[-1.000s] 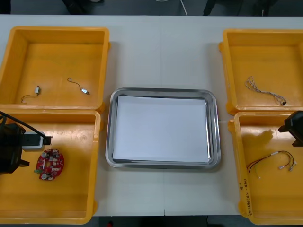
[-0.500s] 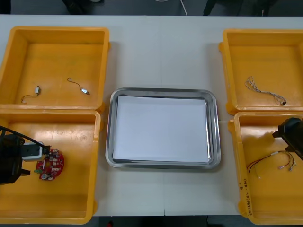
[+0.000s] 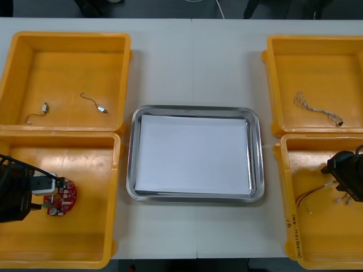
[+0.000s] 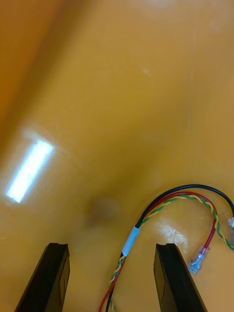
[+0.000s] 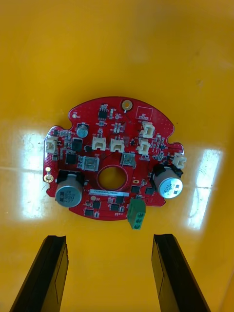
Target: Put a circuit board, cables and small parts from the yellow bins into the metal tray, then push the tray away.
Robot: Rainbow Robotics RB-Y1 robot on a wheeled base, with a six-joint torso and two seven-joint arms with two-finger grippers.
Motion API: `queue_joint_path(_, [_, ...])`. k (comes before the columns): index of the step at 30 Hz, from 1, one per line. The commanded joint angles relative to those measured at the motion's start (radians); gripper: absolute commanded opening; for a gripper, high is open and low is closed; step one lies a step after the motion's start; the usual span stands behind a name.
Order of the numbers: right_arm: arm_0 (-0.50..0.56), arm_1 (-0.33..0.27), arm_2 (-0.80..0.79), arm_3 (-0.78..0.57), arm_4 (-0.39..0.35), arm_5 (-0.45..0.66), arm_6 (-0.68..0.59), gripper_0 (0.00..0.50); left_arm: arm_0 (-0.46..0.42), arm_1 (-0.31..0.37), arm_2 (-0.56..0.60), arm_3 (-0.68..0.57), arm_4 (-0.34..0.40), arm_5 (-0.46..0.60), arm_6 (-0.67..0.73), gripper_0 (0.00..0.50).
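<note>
Two arms poised over their picks. My left gripper [image 5: 112, 275] hangs in the left bin [image 5: 117, 48] with fingers spread and nothing between them. The circuit board [image 5: 112, 163] lies flat just ahead of the fingertips, centred on the gap. My right gripper [image 4: 112, 280], fingers likewise released, straddles the cable [image 4: 130, 241] in the right bin [image 4: 122, 97]. The cable's long run leads out from between the fingers, closer to one, then loops aside. The wrist views give that alignment. The front view adds the tray [image 3: 195, 107], lying between both arms.
</note>
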Motion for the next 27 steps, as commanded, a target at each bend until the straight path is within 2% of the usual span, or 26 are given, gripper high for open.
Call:
queue_joint_path(1, [0.023,0.027,0.011,-0.004,0.019,-0.008,-0.030,0.500,0.018,-0.009,-0.037,-0.001,-0.017,-0.034,-0.158,0.500])
queue_joint_path(27, [0.038,0.056,0.023,-0.004,0.058,-0.008,-0.034,0.500,0.018,-0.009,-0.111,0.035,-0.070,-0.105,-0.158,0.500])
